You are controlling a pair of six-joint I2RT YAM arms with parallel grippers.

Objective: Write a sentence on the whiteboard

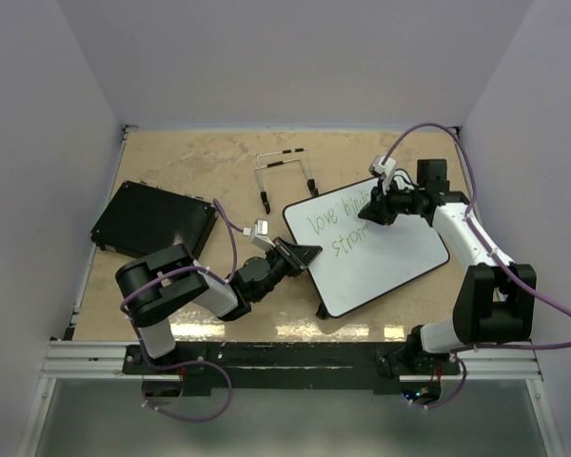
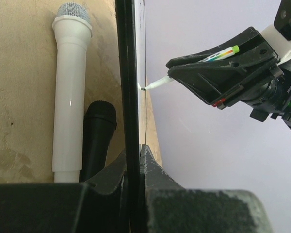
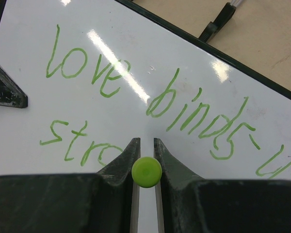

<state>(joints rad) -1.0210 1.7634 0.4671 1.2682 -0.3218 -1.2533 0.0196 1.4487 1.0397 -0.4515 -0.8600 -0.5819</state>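
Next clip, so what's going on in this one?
The right gripper holds a green marker with its tip at the whiteboard, partway through writing. The left gripper is clamped on the board's edge. The sentence is unfinished: its first line starts "love binds", and the second shows "stro" before the right gripper's fingers hide the rest.
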